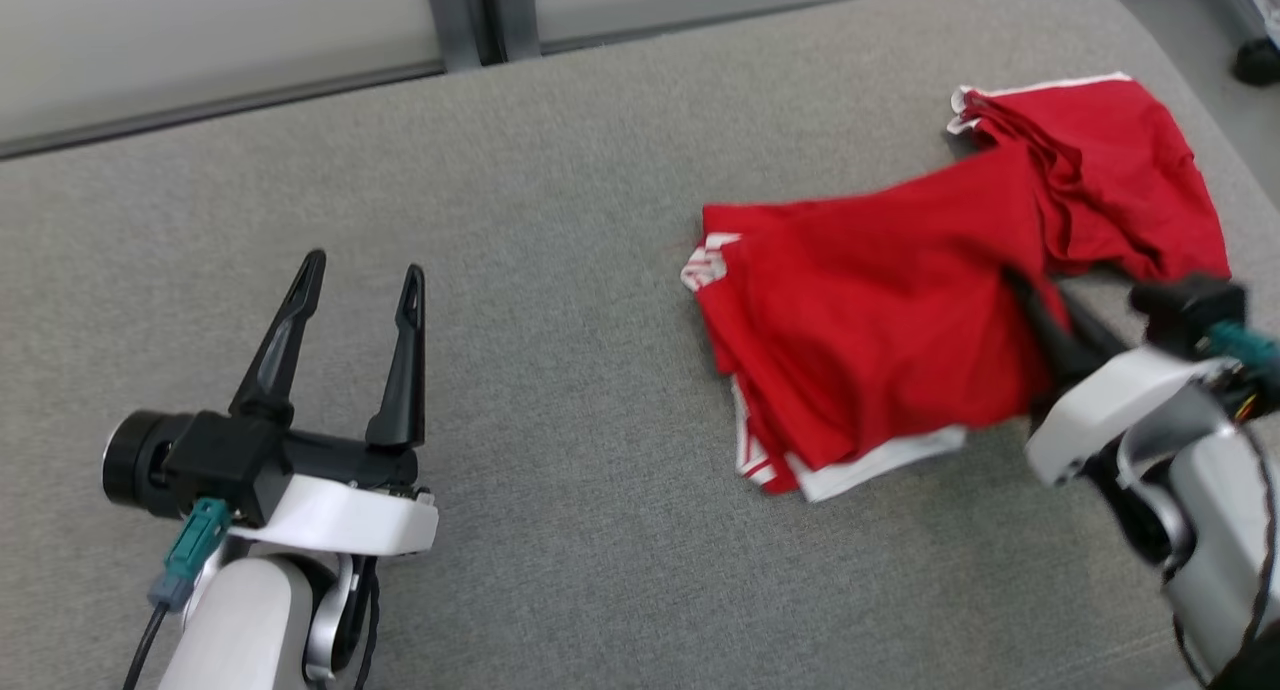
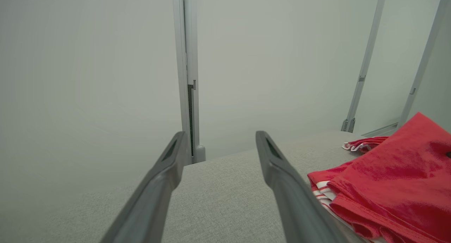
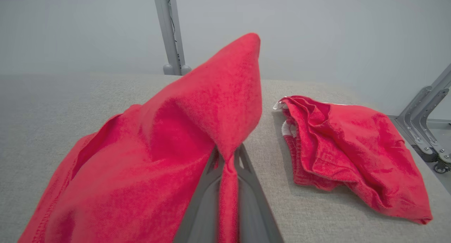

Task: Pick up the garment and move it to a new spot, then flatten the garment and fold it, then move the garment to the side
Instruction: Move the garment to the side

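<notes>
The garment (image 1: 880, 310) is red with white trim and is folded in layers on the right half of the grey padded table (image 1: 560, 220). My right gripper (image 1: 1040, 320) is shut on a fold of the garment (image 3: 197, 130) near its right middle; in the right wrist view the pinched cloth rises in a peak between the fingers (image 3: 246, 172). Another red garment (image 3: 352, 155) lies in wrinkled folds to the right. My left gripper (image 1: 362, 280) stands open over bare table at the lower left, well clear of the cloth. The left wrist view shows the garment (image 2: 387, 179) beside its right finger (image 2: 282, 179).
Pale wall panels with grey metal posts (image 2: 188, 70) run along the table's far edge. The table's right corner rounds off near a dark caster (image 1: 1258, 60) on the floor. Bare grey padding stretches across the left and front of the table.
</notes>
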`<state>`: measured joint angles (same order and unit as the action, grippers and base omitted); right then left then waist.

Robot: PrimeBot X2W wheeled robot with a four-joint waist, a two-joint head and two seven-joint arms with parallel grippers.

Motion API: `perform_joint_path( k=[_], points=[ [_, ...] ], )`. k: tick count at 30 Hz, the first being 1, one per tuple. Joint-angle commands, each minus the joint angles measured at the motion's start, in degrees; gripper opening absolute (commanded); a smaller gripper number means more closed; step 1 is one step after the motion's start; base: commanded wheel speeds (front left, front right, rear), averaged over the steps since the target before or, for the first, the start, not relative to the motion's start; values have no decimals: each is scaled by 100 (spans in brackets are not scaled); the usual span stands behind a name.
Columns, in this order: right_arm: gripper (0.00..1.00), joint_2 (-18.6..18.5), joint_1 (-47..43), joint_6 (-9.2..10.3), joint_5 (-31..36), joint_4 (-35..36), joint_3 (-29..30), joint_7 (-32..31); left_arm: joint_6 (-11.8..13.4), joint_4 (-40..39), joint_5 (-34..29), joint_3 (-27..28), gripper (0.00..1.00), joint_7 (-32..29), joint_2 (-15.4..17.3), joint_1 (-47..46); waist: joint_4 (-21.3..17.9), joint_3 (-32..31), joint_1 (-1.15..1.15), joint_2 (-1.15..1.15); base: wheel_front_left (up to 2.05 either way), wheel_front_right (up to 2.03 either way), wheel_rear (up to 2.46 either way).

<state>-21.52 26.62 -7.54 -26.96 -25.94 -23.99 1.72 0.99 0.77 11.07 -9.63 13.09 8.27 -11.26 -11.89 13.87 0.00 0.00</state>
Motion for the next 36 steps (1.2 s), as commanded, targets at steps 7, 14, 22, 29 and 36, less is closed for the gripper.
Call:
perform_joint_path(
  k=[7, 14, 22, 29, 36],
  points=[
    [0, -844, 914, 11, -207, -201, 408, 168, -204, -113, -164, -289, 100, -105, 58, -676, 20, 925, 0, 0, 0, 0, 0],
    [0, -1499, 1182, 11, -363, -286, 1250, 81, -248, -273, -249, -396, 100, -141, 102, -979, 102, 1453, 0, 0, 0, 0, 0],
    [0, -1796, 1658, 11, -233, -1069, 1894, 57, -346, -436, -358, -524, 100, -215, 186, -1366, 301, 2099, 0, 0, 0, 0, 0],
    [57, -1687, 2076, 10, 349, -1961, 2090, 448, -312, -468, -359, -529, 100, -191, 253, -1487, 374, 2391, 0, 0, 0, 0, 0],
    [100, -1349, 2256, 10, 772, -2825, 2539, 962, -251, -374, -310, -506, 100, -130, 285, -1422, 285, 2206, 0, 0, 0, 0, 0]
  ],
)
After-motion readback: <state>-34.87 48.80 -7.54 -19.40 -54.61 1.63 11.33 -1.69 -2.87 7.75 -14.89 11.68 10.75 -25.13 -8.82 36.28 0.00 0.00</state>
